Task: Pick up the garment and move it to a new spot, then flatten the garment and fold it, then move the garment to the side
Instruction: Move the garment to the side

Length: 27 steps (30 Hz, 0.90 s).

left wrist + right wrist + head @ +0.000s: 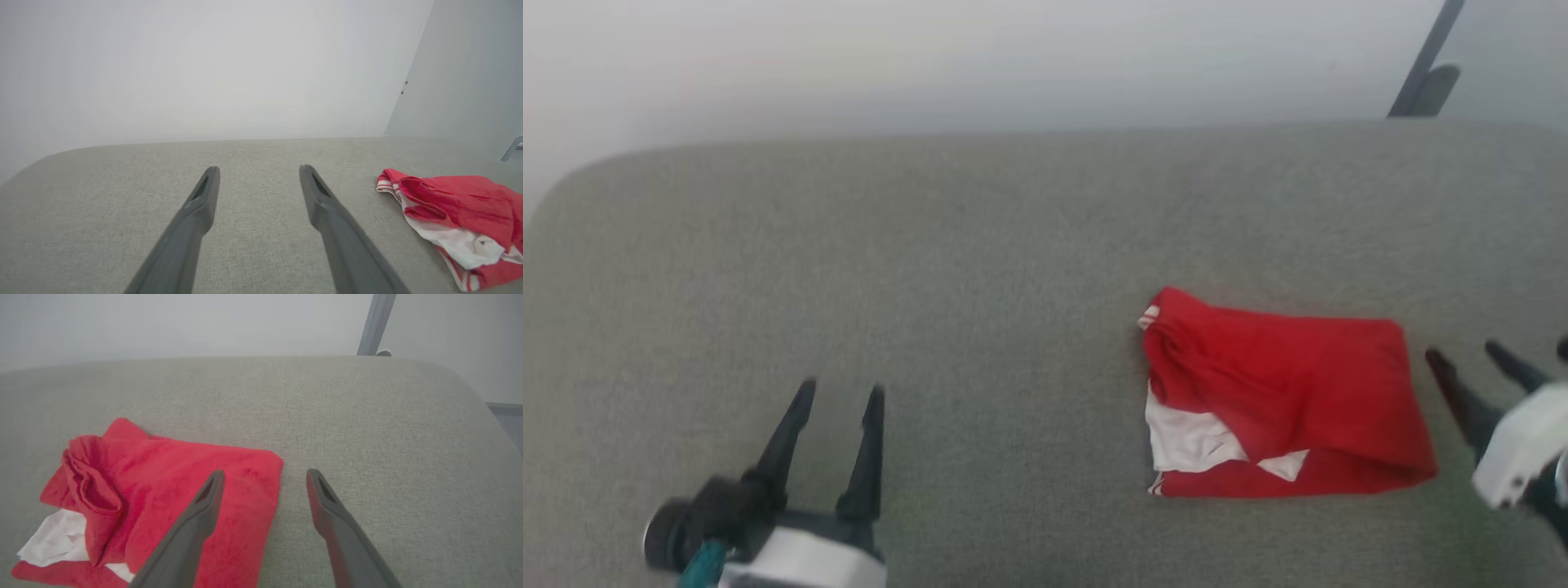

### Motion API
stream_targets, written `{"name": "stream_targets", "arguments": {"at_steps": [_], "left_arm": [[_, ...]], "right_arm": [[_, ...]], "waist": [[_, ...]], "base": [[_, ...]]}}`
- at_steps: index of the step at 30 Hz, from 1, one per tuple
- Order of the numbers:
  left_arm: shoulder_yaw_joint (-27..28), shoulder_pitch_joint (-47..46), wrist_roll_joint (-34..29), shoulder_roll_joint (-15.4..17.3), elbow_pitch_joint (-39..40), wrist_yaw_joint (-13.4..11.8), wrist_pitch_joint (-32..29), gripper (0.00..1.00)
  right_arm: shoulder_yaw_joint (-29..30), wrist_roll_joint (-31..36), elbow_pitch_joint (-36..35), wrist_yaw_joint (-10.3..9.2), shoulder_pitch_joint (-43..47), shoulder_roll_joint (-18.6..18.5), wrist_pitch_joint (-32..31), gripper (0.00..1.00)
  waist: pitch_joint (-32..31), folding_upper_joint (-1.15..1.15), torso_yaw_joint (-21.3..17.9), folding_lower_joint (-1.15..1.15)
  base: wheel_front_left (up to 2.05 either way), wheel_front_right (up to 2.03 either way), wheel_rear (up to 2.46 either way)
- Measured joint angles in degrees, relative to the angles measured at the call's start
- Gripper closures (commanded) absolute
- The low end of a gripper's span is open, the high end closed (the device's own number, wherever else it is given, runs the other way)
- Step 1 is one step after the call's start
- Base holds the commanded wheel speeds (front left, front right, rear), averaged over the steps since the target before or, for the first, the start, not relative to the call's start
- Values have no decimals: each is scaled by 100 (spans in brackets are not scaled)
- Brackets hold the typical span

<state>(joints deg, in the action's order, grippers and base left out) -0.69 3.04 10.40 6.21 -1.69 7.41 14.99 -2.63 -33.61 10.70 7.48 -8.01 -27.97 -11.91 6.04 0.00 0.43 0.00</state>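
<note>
Garment (1290, 392) lies folded, striped trim (386, 187) clear from left wrist; left hand (841, 388), right hand (1463, 351) spread empty.

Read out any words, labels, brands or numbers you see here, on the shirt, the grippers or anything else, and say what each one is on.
None: no text can be read in these pictures.
The shirt lies folded on the grey surface, showing plain red and white cloth with striped trim, no lettering.
The left gripper and right gripper bear no legible markings.
</note>
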Motion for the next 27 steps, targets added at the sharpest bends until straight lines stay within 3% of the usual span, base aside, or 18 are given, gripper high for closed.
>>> {"name": "stream_targets", "arguments": {"at_steps": [10, 18, 19, 21, 27], "left_arm": [[-371, -911, -12, -86, -99, 0, 0, 0], [-586, -1385, -5, -75, -153, 0, 0, 0], [-609, -1429, -3, -49, -155, 0, 0, 0], [-633, -1517, -7, 11, -165, -1, 0, 0], [-701, -1700, -69, 126, -149, 0, 1, 0]], "right_arm": [[-326, -612, 439, 1, -761, -435, -2574, 0], [-332, -773, 267, 0, -947, -464, -3105, 0], [-347, -772, 235, 0, -987, -456, -3104, 53], [-345, -773, 198, 1, -1060, -428, -3036, 100], [-230, -828, 226, 37, -1237, -258, -2575, 100]], "waist": [[720, 0, 249, 0], [1230, 0, 332, 0], [1289, 0, 326, 0], [1398, 0, 295, 0], [1604, 0, 29, 0]], "base": [[0, 0, 0], [0, 0, 0], [0, 0, 0], [0, 0, 0], [0, 0, 0]]}}
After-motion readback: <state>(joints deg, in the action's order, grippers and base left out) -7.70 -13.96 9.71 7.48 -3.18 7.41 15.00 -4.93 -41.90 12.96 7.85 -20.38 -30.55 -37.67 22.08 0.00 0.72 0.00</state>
